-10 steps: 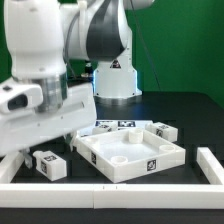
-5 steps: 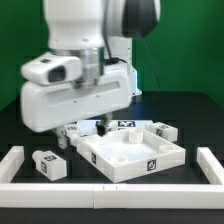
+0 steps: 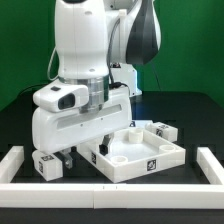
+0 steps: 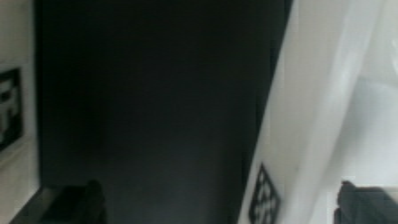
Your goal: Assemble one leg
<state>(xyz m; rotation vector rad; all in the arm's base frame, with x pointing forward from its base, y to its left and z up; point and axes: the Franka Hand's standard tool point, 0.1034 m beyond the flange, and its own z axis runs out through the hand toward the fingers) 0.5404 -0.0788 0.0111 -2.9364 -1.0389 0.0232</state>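
Note:
In the exterior view my gripper (image 3: 82, 156) hangs low over the table, with a small white tagged leg (image 3: 44, 164) on the view's left and the big white square panel (image 3: 140, 152) on the view's right. Its dark fingers (image 3: 67, 160) are spread apart with the panel's side wall between them. In the wrist view the gripper (image 4: 222, 203) is open, with bare black table in the middle of the view. A white tagged surface, probably the leg (image 4: 9, 100), lies to one side, and a white tagged face, probably the panel's side (image 4: 329, 110), lies to the other. Two more legs (image 3: 161, 130) stand behind the panel.
Long white border bars run along the front (image 3: 110, 196), the exterior view's left (image 3: 10, 160) and right (image 3: 210, 165). The arm's white body hides the table behind it, and the robot base (image 3: 125, 80) stands at the back.
The arm has swung from the exterior view's left toward the middle and come down. The gripper now sits low over the panel's side wall and partly hides the leg.

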